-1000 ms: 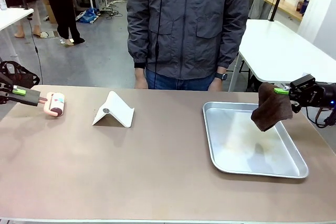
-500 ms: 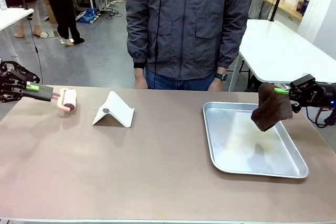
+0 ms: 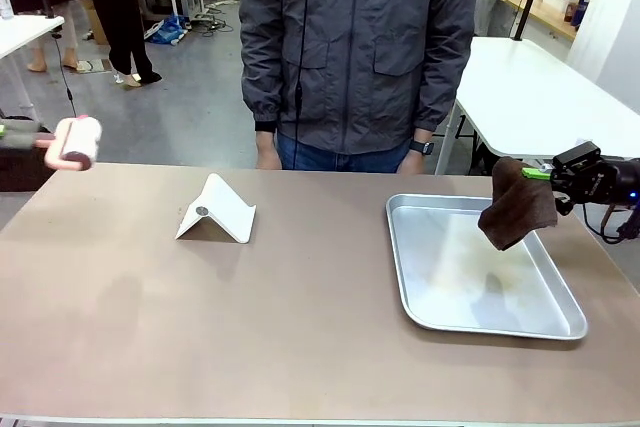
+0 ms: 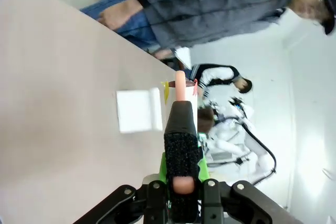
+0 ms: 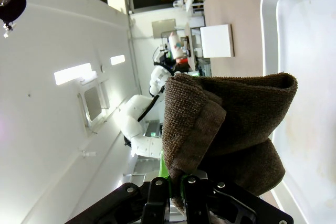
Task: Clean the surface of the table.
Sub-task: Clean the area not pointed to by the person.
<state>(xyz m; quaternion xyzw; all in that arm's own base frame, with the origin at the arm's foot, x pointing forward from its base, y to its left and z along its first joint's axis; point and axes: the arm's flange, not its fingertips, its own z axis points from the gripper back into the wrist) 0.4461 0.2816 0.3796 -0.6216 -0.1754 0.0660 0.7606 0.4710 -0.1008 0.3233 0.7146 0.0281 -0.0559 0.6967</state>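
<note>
The tan-brown table (image 3: 250,317) spans the front view. At its far left, my left gripper (image 3: 8,131) is shut on the dark handle of a pink lint roller (image 3: 76,142), which hangs in the air above and beyond the table's back-left corner. In the left wrist view the gripper (image 4: 181,203) clamps the black grip of the roller (image 4: 181,150), which points out over the table (image 4: 52,103). On the right, my right gripper (image 3: 545,174) is shut on a brown cloth (image 3: 517,205) that dangles over the silver tray (image 3: 405,277). The right wrist view shows the folded cloth (image 5: 226,129) in the gripper (image 5: 177,187).
A white folded stand (image 3: 215,210) sits on the table left of centre, also seen as the stand (image 4: 139,110) from the left wrist. A person in a grey jacket (image 3: 355,47) stands at the far edge. A white-topped table (image 3: 530,97) is behind on the right.
My left arm has lifted the lint roller off the table and drawn it up and to the left. The right arm and cloth have not moved.
</note>
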